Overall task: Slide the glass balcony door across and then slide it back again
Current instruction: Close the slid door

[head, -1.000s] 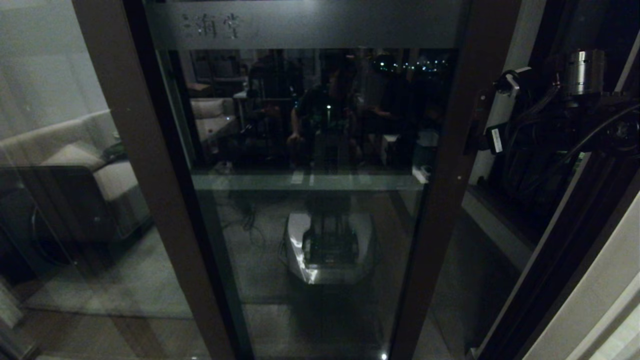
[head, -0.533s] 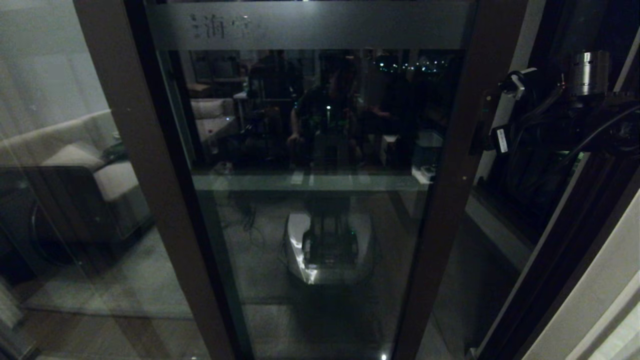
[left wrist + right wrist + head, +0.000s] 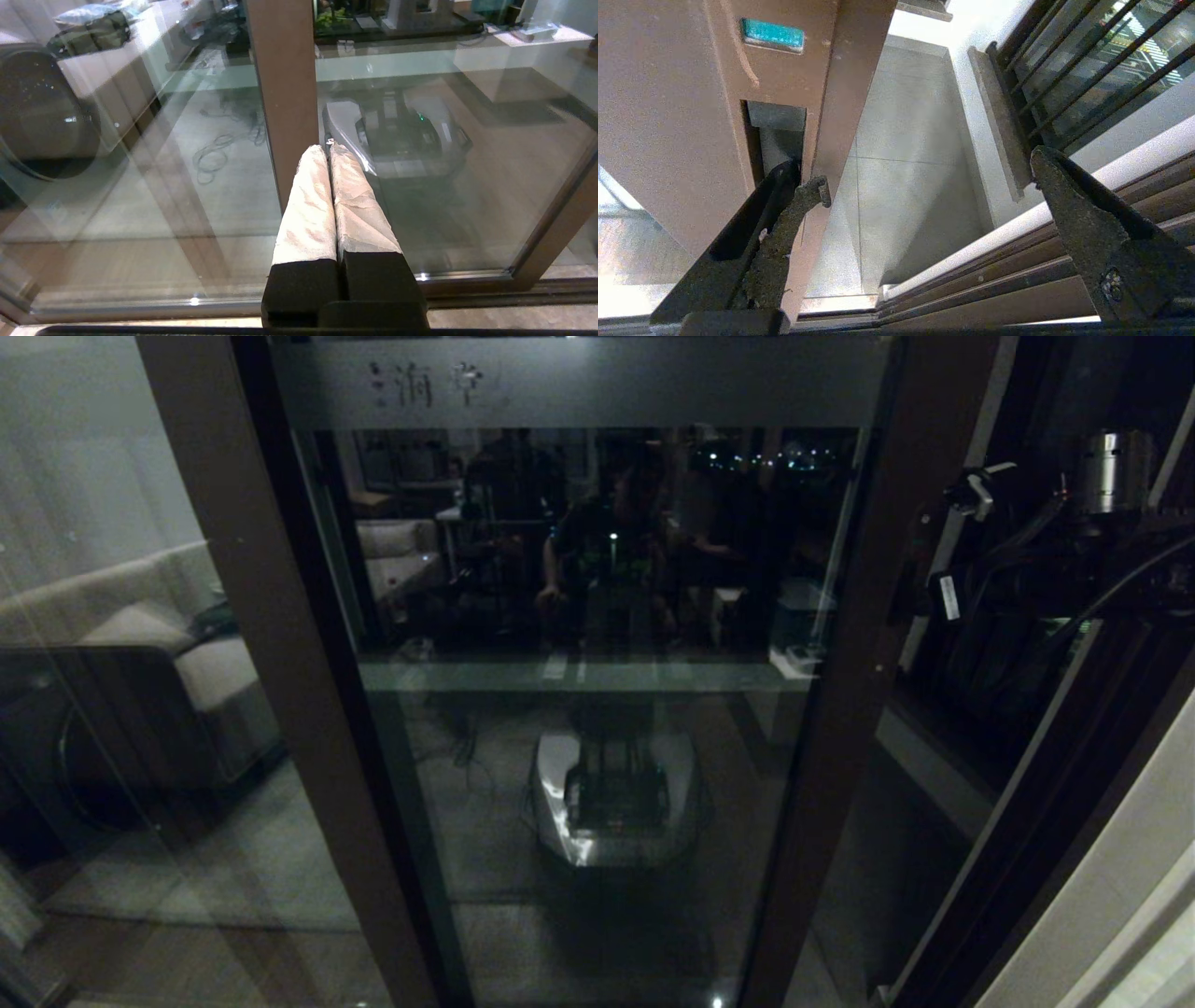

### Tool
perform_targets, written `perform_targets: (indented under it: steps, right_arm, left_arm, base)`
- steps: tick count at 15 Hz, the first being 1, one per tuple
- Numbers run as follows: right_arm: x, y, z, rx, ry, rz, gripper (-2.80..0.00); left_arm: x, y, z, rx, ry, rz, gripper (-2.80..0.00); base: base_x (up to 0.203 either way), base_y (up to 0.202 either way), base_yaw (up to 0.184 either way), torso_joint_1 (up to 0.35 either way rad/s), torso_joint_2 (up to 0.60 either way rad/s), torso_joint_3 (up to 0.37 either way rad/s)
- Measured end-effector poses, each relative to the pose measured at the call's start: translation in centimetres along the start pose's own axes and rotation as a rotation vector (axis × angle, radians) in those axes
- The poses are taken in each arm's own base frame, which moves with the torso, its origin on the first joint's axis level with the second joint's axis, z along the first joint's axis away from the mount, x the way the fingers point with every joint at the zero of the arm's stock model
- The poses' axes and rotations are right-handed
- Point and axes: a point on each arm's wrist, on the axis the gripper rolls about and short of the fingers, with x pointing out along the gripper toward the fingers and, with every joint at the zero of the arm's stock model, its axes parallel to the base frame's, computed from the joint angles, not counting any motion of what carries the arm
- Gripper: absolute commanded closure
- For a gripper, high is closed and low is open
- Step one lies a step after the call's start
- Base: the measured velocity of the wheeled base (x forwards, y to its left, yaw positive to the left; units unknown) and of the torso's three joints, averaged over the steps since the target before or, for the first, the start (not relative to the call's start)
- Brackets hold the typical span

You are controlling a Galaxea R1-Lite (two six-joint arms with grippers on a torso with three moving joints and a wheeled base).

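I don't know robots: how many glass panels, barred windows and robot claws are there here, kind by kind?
Brown-framed glass panels: 2, the glass balcony door with its frosted top strip and the plain glass panel
Black-barred window: 1
Robot grippers: 2, the left gripper, shut, and the right gripper, open
Total: 5

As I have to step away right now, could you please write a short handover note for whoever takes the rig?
Right gripper: jaws open, one finger at the door's recessed handle, nothing clamped.
Left gripper: shut, empty, parked low before the glass.
Door: partly across, with a gap beside its handle edge. It crept right in the head view over the last second.
Done: a slide is under way.
Left: unclear which leg this is. Finish it, then the return if outstanding.
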Motion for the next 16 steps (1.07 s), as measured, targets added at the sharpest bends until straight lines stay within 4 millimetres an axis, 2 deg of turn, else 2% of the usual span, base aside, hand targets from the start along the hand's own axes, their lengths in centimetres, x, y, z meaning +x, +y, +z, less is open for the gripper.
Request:
perform_targets:
  steps: [6,16]
  right_arm:
    - [-1.6,0.4,0.7,0.005,-0.039,0.034,-2.8]
    - [-1.8,0.6,0.7,-0.004,-0.037,0.045,-2.8]
  left_arm:
    - [0.0,0.0,0.0,0.0,0.0,0.0,0.0]
    - [0.0,0.0,0.0,0.0,0.0,0.0,0.0]
  base:
    - [0.0,0.0,0.0,0.0,0.0,0.0]
    - [0.0,0.0,0.0,0.0,0.0,0.0]
